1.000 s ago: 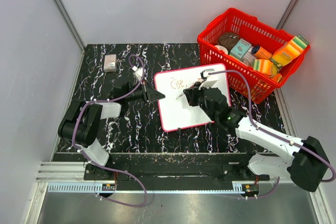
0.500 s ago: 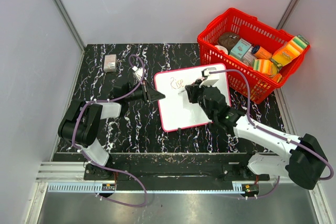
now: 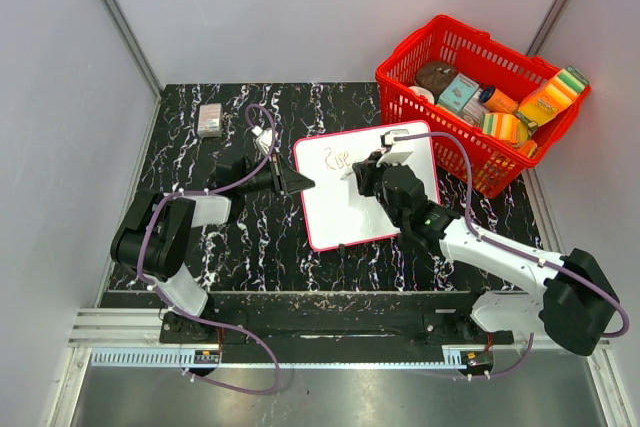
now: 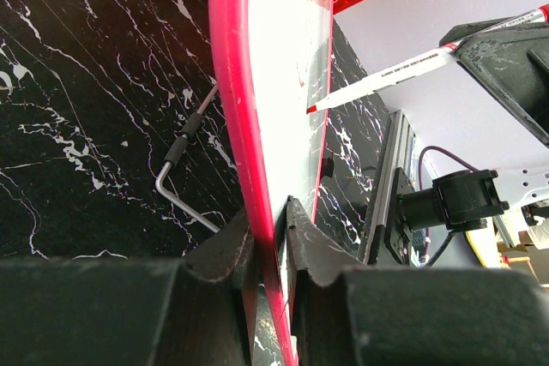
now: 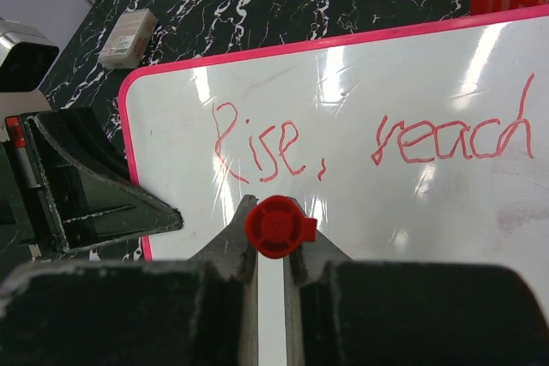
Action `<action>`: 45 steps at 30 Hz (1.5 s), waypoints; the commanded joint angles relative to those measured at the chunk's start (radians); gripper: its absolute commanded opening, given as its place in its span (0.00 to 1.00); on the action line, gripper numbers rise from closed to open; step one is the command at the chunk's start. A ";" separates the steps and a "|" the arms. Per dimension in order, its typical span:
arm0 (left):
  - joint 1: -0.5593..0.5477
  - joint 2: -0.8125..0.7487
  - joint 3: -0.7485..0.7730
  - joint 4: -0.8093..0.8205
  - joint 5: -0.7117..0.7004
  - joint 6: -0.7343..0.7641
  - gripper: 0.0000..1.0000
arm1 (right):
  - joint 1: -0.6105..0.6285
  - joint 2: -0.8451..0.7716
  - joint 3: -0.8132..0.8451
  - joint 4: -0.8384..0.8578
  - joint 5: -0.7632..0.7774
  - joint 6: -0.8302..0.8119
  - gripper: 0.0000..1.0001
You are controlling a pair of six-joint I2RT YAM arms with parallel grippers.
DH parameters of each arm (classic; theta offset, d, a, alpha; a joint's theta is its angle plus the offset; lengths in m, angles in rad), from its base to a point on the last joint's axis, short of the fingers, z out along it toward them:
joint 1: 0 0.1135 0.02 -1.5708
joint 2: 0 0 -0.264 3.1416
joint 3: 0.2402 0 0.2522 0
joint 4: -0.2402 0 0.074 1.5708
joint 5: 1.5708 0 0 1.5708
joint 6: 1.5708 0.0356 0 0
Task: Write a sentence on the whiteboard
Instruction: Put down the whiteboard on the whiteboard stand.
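Note:
The whiteboard (image 3: 345,212) stands tilted up on the black marble table, white with a red rim. My left gripper (image 3: 298,182) is shut on its left edge; in the left wrist view the jaws (image 4: 270,212) pinch the red rim (image 4: 233,83). The sentence (image 5: 266,150) reads "Rise, reach" in red, one row. My right gripper (image 5: 273,216) is shut on a red-capped marker (image 5: 276,226), held over the board just below "Rise,". The marker (image 4: 386,73) slants down at the board, its tip at or very near the surface. From above, my right gripper (image 3: 360,177) hides the word "reach".
A red basket (image 3: 497,45) full of groceries stands at the back right, touching the board's far corner. A small box (image 3: 209,119) lies at the back left. A bent metal leg of the board's stand shows behind the board.
My right gripper has carried the marker a little toward the far side of the board, nearer the written row. The left gripper and the board have not moved.

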 commanded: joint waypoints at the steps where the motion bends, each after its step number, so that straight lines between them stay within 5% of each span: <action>1: -0.020 -0.024 0.018 0.009 -0.010 0.085 0.00 | 0.007 0.006 0.025 0.053 0.010 -0.025 0.00; 45: -0.019 -0.028 0.018 0.001 -0.011 0.091 0.00 | 0.009 -0.083 -0.101 -0.063 -0.183 0.017 0.00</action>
